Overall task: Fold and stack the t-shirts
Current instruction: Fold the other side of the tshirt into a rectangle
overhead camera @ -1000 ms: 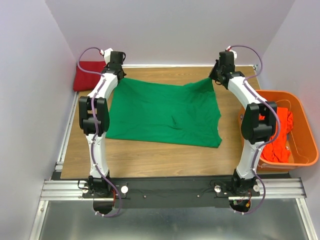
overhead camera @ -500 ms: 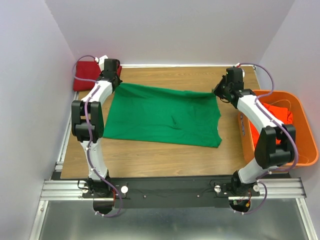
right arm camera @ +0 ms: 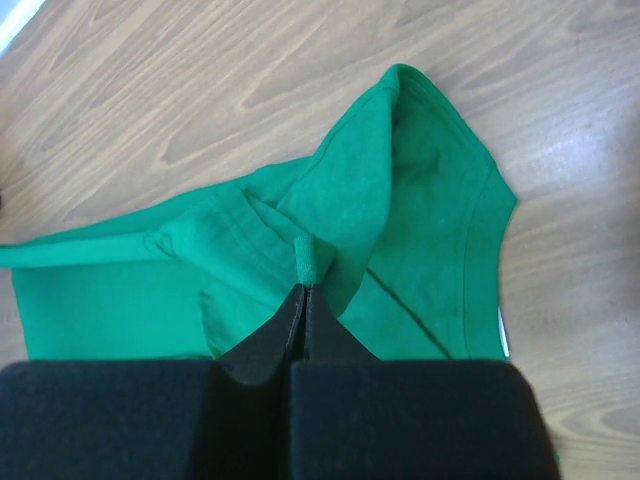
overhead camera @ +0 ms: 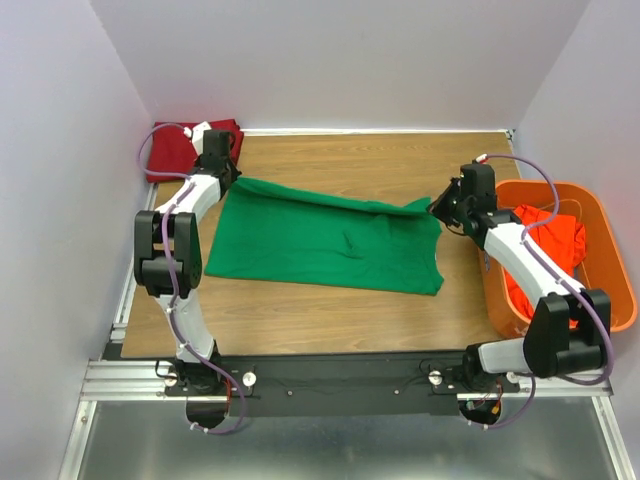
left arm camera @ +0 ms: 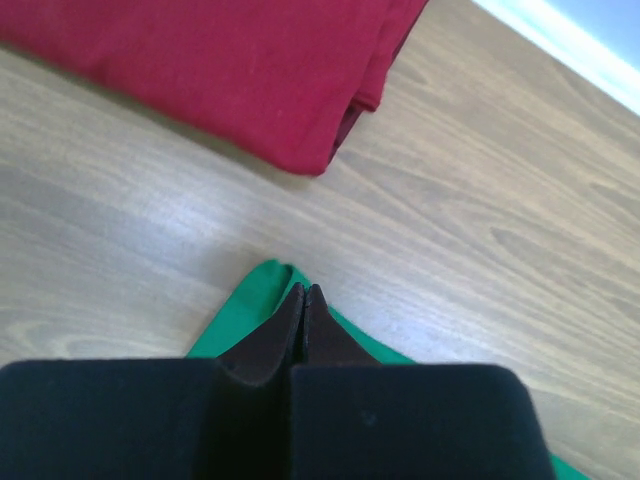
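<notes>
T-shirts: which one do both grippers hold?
The green t-shirt, spread out mid-table; the dark red one lies folded apart, the orange-red one in the basket.

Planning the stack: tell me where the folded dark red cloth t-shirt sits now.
In the top external view, the folded dark red cloth t-shirt lies at the far left corner of the table, beyond the left gripper and the bright green t-shirt.

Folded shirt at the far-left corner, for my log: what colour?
The shirt is dark red; left wrist view.
</notes>
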You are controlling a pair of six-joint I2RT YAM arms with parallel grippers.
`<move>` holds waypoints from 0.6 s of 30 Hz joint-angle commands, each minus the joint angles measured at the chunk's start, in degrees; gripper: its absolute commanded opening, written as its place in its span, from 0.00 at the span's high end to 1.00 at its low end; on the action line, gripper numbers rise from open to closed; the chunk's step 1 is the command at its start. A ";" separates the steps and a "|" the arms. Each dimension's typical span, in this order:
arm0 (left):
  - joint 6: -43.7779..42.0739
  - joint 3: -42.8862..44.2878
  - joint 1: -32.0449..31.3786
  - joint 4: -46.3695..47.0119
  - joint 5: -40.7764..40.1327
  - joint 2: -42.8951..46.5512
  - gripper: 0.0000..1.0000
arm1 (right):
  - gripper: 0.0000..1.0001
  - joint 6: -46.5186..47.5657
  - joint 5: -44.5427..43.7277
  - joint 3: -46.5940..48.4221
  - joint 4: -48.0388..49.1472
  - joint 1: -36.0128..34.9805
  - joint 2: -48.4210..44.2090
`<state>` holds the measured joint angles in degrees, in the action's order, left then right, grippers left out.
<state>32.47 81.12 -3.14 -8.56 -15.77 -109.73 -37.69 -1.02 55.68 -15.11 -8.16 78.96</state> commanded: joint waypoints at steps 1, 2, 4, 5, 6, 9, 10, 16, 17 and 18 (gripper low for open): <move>0.93 -1.67 0.67 1.97 -0.14 3.20 1.00 | 0.96 -0.54 2.42 -2.85 -0.09 0.17 -3.72; 1.02 -2.63 0.68 2.31 -0.14 3.56 1.00 | 0.96 -0.63 2.68 -3.47 -0.09 0.08 -4.77; 1.28 -3.51 0.76 2.58 -0.14 4.17 1.00 | 0.96 -0.72 2.86 -5.05 -0.18 0.17 -5.57; 1.63 -4.56 0.76 3.02 0.04 4.70 1.00 | 0.96 -0.72 3.21 -5.58 -0.18 0.17 -6.18; 1.72 -5.09 0.76 3.19 0.04 4.96 1.00 | 0.96 -0.98 3.30 -6.02 -0.27 0.08 -6.53; 2.42 -7.02 0.76 3.63 -0.05 5.58 1.00 | 0.96 -1.33 3.65 -8.21 -0.18 0.17 -7.67; 2.60 -7.38 0.76 3.81 0.04 5.84 1.00 | 0.96 -1.42 3.65 -8.74 -0.18 0.17 -8.03; 5.32 -12.74 0.76 5.65 0.13 8.30 1.00 | 0.96 -2.12 2.86 -11.73 -0.18 0.17 -9.96; 5.67 -14.05 0.76 5.83 0.04 9.09 1.00 | 0.96 -2.21 2.86 -12.00 -0.18 0.08 -10.14; 6.46 -14.67 0.76 6.18 0.12 9.71 1.00 | 0.96 -2.30 2.86 -12.52 -0.18 0.16 -10.23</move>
<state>36.14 68.77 -2.74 -4.60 -15.75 -103.42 -39.05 1.63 44.82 -15.11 -8.16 70.30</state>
